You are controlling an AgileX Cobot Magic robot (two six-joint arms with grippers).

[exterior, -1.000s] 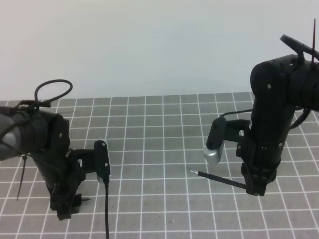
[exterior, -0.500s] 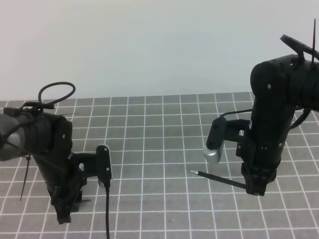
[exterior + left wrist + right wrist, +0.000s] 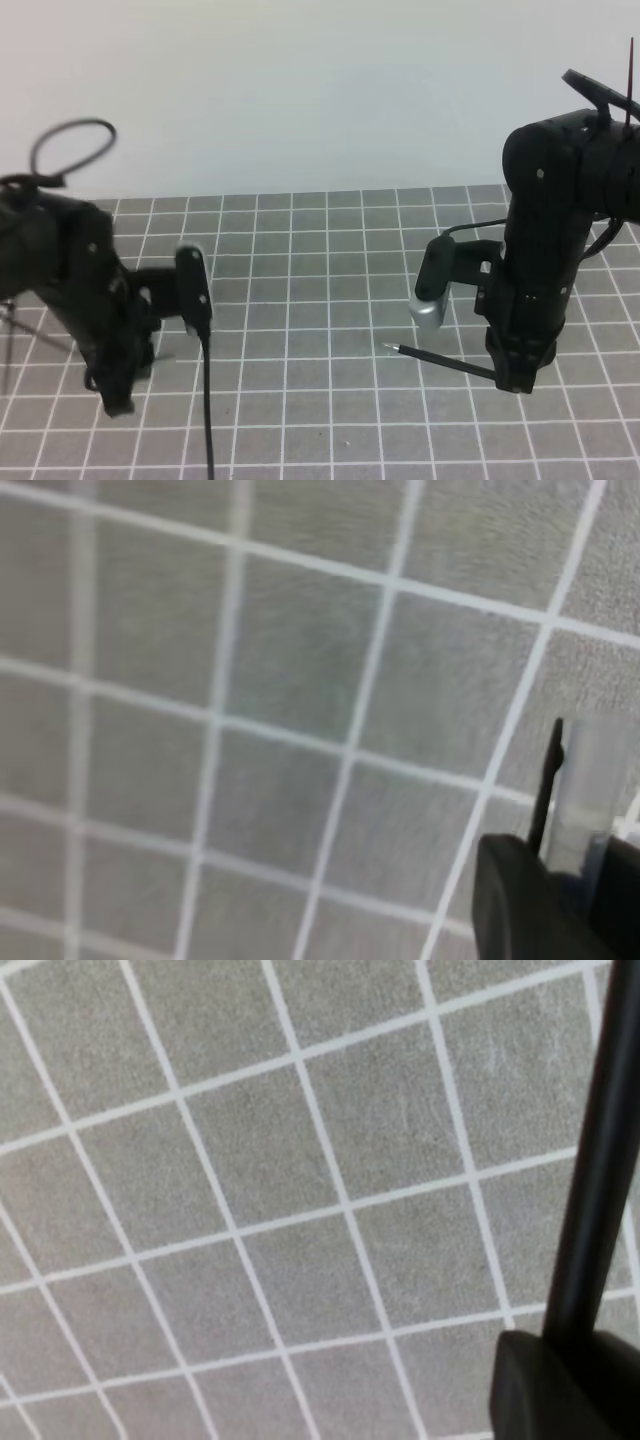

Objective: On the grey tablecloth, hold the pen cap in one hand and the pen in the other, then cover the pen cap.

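The grey tablecloth (image 3: 330,290) lay bare between the arms. The right hand (image 3: 515,380) pinched the pen (image 3: 445,361), tip pointing left; the left hand (image 3: 118,400) apparently pinched the pen cap (image 3: 545,785). Joining them remained.

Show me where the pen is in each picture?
Exterior high: the pen sticks out leftward from the right gripper, lower right.
Right wrist: the pen is the black stick along the right edge.
Left wrist: not in it.
Shared landmark: the grey tablecloth with its white grid lines.
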